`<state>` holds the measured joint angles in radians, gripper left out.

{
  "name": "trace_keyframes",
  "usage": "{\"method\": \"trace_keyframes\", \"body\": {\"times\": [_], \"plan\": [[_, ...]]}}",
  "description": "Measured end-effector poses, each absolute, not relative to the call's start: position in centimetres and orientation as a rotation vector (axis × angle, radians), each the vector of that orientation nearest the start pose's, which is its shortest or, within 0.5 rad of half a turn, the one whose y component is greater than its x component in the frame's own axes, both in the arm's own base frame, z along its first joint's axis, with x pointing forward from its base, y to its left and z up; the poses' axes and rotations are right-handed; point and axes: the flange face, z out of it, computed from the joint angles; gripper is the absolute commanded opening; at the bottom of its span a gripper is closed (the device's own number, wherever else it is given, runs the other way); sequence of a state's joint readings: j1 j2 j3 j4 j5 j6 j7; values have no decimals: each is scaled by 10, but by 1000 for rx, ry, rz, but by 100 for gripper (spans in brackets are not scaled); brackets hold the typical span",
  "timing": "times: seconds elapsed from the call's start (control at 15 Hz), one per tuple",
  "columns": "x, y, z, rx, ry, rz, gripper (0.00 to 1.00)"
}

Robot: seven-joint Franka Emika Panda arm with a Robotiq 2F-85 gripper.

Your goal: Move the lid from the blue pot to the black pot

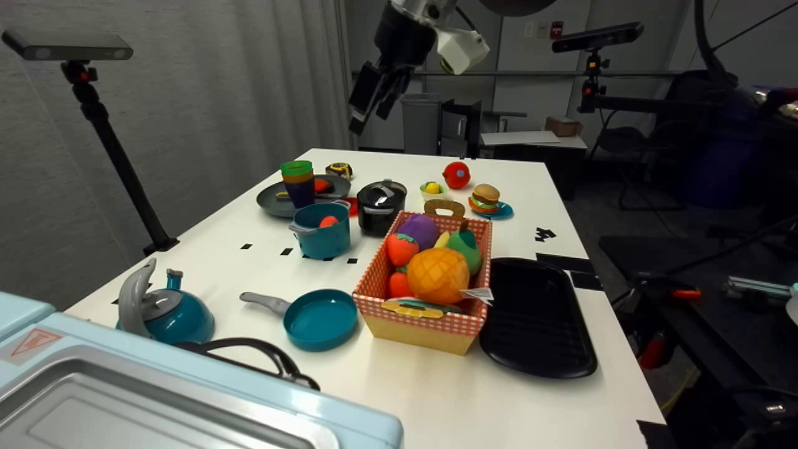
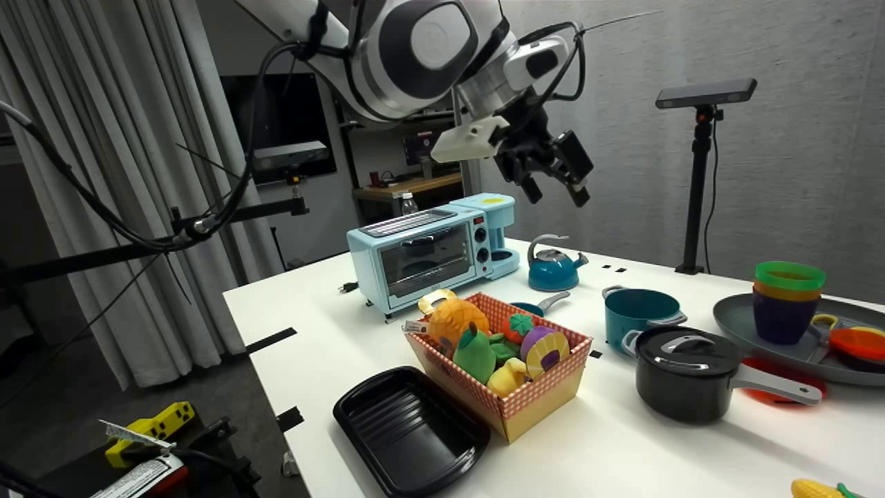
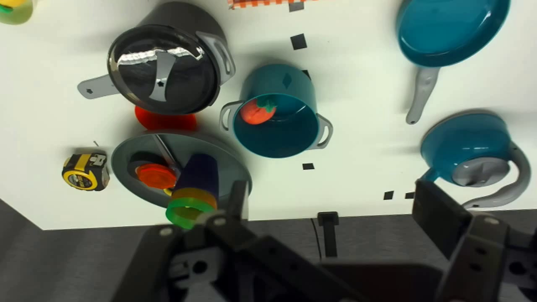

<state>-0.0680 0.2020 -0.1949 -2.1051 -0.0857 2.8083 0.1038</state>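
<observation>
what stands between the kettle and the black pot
The blue pot stands between the kettle and the black pot, in the wrist view and both exterior views.

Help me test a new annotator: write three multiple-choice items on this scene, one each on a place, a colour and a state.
1. Where is the lid?
A. On the blue pot
B. On the black pot
C. In the basket

2. In the stack of cups, what colour is the top one?
A. Purple
B. Orange
C. Green

3. How does the gripper stand?
A. Opened wide
B. Clamped on the lid
C. Fully closed

1 B: all three views show the lid on the black pot, the blue pot uncovered.
2 C: green sits above orange and purple in both exterior views.
3 A: its fingers stand wide apart in the wrist view.
</observation>
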Motion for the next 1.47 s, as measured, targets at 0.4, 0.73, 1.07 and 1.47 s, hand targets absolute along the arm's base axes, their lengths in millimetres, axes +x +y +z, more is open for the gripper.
{"method": "trace_keyframes", "body": {"times": [0.4, 0.73, 1.07, 1.47], "plan": [[552, -124, 404, -3136, 256, -815, 100], [535, -114, 411, -3137, 161, -820, 100], [527, -111, 414, -3140, 106, -822, 100], [524, -111, 415, -3139, 91, -821, 100]]}}
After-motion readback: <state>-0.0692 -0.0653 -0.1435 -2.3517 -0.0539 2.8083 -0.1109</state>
